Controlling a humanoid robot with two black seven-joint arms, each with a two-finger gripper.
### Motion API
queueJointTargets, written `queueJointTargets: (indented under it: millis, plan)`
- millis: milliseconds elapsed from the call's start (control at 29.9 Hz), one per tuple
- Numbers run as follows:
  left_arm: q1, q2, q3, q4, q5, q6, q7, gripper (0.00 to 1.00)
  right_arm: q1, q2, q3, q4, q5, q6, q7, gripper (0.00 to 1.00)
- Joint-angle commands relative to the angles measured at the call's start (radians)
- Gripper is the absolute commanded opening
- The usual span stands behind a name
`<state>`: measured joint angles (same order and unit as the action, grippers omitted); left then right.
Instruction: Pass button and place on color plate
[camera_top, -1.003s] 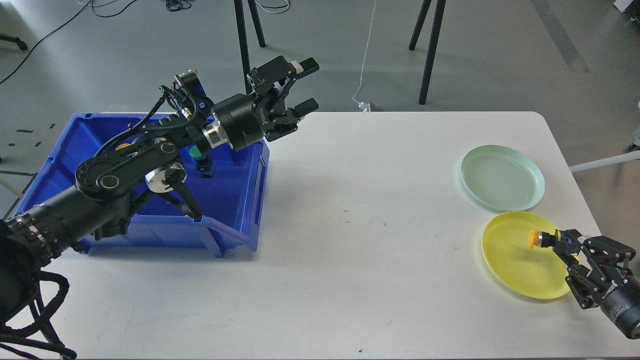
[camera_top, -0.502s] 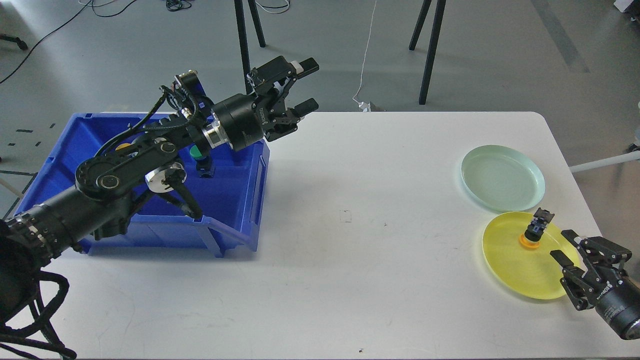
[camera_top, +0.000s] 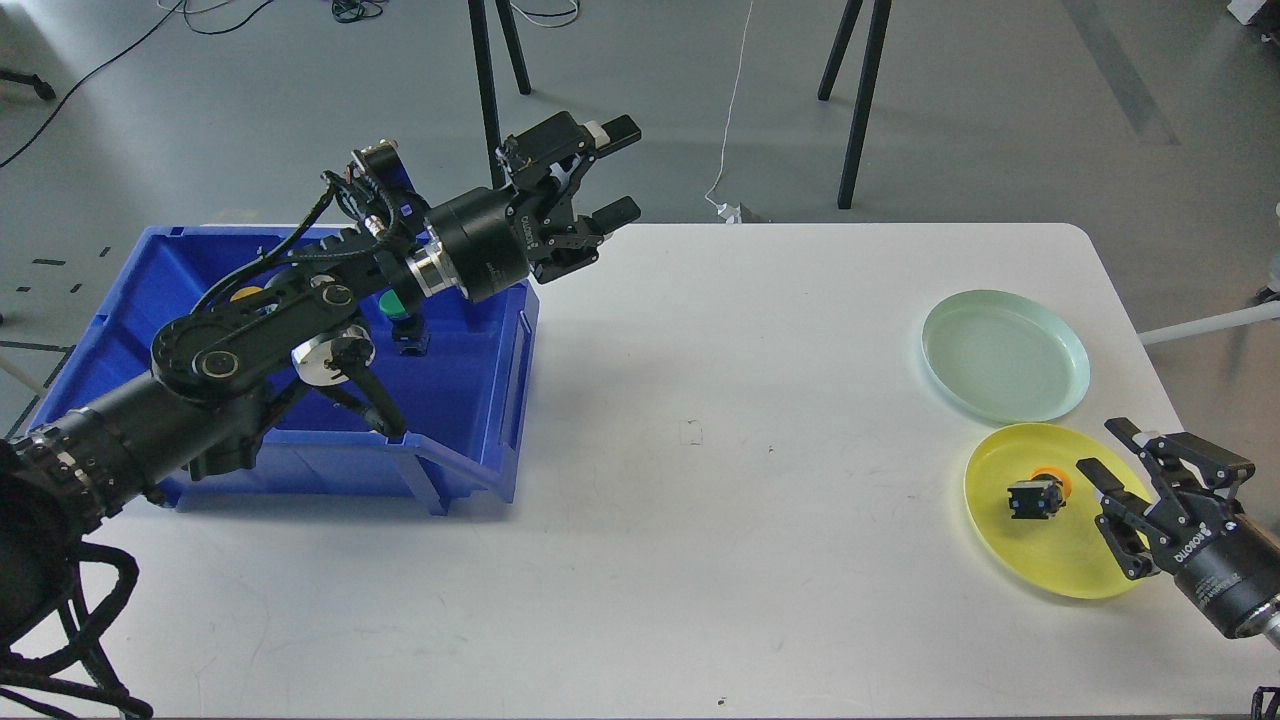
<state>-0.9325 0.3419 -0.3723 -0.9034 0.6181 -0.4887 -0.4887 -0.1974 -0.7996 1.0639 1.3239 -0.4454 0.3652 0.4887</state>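
The orange button (camera_top: 1038, 495) now lies tipped on its side in the yellow plate (camera_top: 1000, 540), its black body toward the plate's middle and its orange cap toward the right gripper (camera_top: 1112, 452). Half a second ago it stood cap-down nearer the plate's far rim, and a second ago it was clamped in that gripper's jaws above the plate. So it has dropped, toppled and rolled a little toward the near-left within the dish.

The right gripper has its jaws about half open with nothing between them. It sits over the plate's right edge, just beside the button but apart from it, one finger (camera_top: 1100, 477) close to the orange cap. Compared with the earlier frame it has shifted slightly upward and leftward in the view, and its fingers now reach over the plate's rim.

The left gripper (camera_top: 617, 169) hangs above the far right corner of the blue bin (camera_top: 470, 400), jaws parted and empty, in almost the same pose as before; the left arm has barely moved. Inside the bin a green button (camera_top: 398, 306) stands just below the arm, and a bit of a yellow one (camera_top: 245, 294) shows behind the arm's links, both where they were.

The pale green plate (camera_top: 1005, 355) rests unchanged on the white worktop (camera_top: 750, 450), just beyond the yellow one.
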Motion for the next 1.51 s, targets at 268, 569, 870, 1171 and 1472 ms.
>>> queueJointTargets:
  millis: [268,569,870,1171,1472]
  plan:
    - [0.052,0.28,-0.229,-0.207,-0.084,0.0,0.0,1.0,0.071,-0.007,0.096,0.011,0.221,0.123,0.0,0.51]
    - [0.096,0.687,-0.221,-0.236,-0.124,0.0,0.0,1.0,0.246,0.002,0.1,-0.014,0.54,0.123,0.0,0.53]
    - [0.058,0.833,-0.179,-0.391,0.814,0.0,0.0,0.99,0.388,0.114,0.073,-0.012,0.568,0.123,0.0,0.67]
    - [-0.017,0.774,0.136,-0.228,1.152,0.0,0.0,0.96,0.374,0.148,0.048,-0.029,0.567,0.123,0.0,0.7]
    - [-0.011,0.661,0.167,-0.097,1.226,0.0,0.0,0.96,0.354,0.148,0.051,-0.058,0.567,0.123,0.0,0.72]
